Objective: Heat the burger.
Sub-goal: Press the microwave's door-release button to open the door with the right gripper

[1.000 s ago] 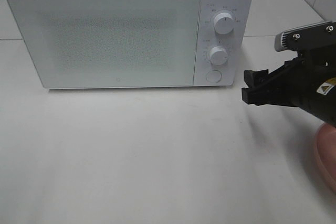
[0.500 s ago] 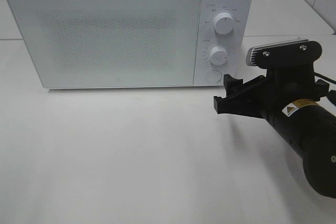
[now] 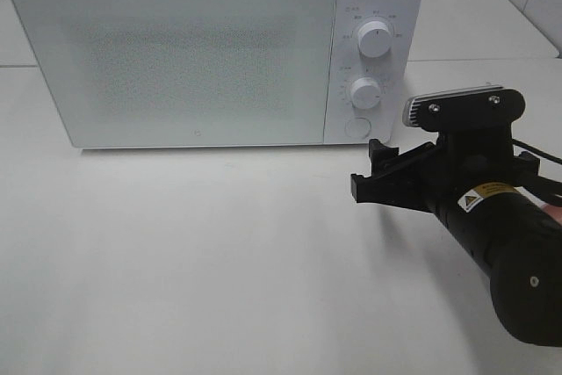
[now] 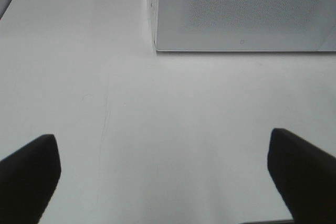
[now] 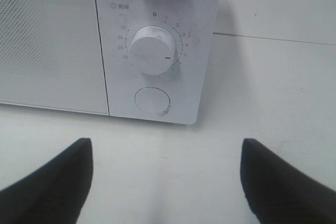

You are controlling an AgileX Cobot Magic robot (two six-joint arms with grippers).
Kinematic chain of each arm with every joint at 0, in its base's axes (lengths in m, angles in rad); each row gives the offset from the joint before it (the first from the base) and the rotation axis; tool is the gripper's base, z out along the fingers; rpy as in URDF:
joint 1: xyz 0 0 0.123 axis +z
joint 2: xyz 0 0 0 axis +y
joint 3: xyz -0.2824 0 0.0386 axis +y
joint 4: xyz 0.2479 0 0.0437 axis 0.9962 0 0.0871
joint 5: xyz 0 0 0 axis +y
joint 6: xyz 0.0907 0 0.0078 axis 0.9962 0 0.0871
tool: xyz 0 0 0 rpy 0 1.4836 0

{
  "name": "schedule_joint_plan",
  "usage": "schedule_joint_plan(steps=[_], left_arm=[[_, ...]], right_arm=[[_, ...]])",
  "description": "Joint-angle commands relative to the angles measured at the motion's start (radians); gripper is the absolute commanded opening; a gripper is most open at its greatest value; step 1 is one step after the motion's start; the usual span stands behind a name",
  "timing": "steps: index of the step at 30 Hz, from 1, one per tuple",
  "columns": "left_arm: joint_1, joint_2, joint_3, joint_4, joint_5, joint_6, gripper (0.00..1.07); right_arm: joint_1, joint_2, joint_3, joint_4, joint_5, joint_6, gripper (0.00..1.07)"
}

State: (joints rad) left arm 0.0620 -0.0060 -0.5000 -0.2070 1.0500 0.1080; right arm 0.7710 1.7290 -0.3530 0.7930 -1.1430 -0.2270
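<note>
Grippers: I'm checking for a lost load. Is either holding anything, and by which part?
Nothing is held. The left gripper and right gripper both stand open, with only table between their fingers.

1. The microwave (image 3: 193, 59) is white all over; its door (image 3: 176, 63) carries a fine grey speckle of dots, densest mid-panel
2. At 3 o'clock of the door, the upper knob (image 3: 375, 39), lower knob (image 3: 364, 92) and round button (image 3: 356, 127) are white; the lower knob bears a short red mark, ringed by faint grey numerals
3. The table (image 3: 176, 252) is plain off-white
4. My right gripper (image 3: 366, 169) is matt black, with a silver-grey camera bracket (image 3: 461, 104) at its 2 o'clock and a yellow-and-black warning label (image 3: 480, 198) at its 4 o'clock
5. My left gripper (image 4: 161, 135) has black fingers (image 4: 29, 174)
</note>
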Motion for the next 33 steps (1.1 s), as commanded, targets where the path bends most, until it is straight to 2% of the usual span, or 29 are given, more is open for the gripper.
schedule_joint_plan(steps=[1,7,14,15,17,18,21,23,24,26,29,31,33], left_arm=[[0.005,-0.024,0.002,-0.003,-0.015,-0.004,1.02],[0.005,-0.024,0.002,-0.003,-0.015,-0.004,1.02],[0.005,-0.024,0.002,-0.003,-0.015,-0.004,1.02],[0.005,-0.024,0.002,-0.003,-0.015,-0.004,1.02],[0.005,-0.024,0.002,-0.003,-0.015,-0.004,1.02],[0.005,-0.024,0.002,-0.003,-0.015,-0.004,1.02],[0.005,-0.024,0.002,-0.003,-0.015,-0.004,1.02],[0.005,-0.024,0.002,-0.003,-0.015,-0.004,1.02],[0.005,-0.024,0.002,-0.003,-0.015,-0.004,1.02],[0.005,-0.024,0.002,-0.003,-0.015,-0.004,1.02],[0.005,-0.024,0.002,-0.003,-0.015,-0.004,1.02],[0.005,-0.024,0.002,-0.003,-0.015,-0.004,1.02],[0.005,-0.024,0.002,-0.003,-0.015,-0.004,1.02]], right_arm=[[0.007,-0.002,0.0,-0.008,-0.047,0.026,0.75],[0.007,-0.002,0.0,-0.006,-0.054,0.079,0.75],[0.007,-0.002,0.0,-0.005,-0.049,0.401,0.69],[0.007,-0.002,0.0,-0.005,-0.049,0.51,0.66],[0.007,-0.002,0.0,-0.005,-0.049,0.575,0.64],[0.007,-0.002,0.0,-0.005,-0.047,0.698,0.59],[0.007,-0.002,0.0,-0.004,-0.046,0.767,0.56],[0.007,-0.002,0.0,-0.004,-0.045,1.023,0.43],[0.007,-0.002,0.0,-0.004,-0.045,1.023,0.43],[0.007,-0.002,0.0,-0.002,-0.046,1.173,0.3],[0.007,-0.002,0.0,-0.001,-0.046,1.217,0.26],[0.007,-0.002,0.0,-0.001,-0.045,1.332,0.13],[0.007,-0.002,0.0,-0.001,-0.041,1.352,0.1]])
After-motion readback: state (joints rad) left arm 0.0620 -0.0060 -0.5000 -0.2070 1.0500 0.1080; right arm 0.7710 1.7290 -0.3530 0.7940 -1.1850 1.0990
